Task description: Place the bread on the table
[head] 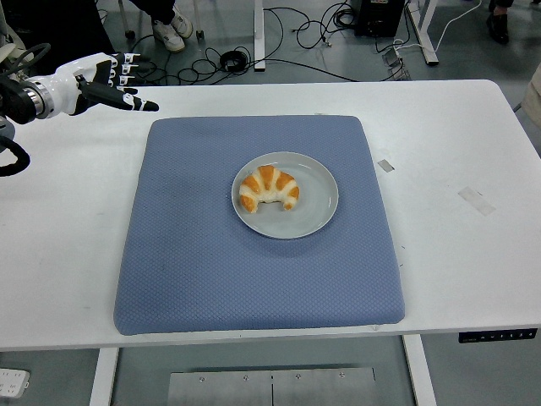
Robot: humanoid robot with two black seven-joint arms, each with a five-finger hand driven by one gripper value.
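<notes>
The bread, a croissant, lies on a grey plate at the middle of a blue mat on the white table; no writing is legible. Bare tabletop stretches right of the mat. The left hand hovers over the far-left corner, fingers extended, holding nothing.

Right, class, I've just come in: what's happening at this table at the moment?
Nothing is being held yet. A croissant lies on a grey plate in the middle of a blue mat on the white table. The robot's left hand hovers at the table's far left corner, fingers stretched out and empty, well away from the plate. The right hand is out of view. The bread has not been moved off the plate.
</notes>
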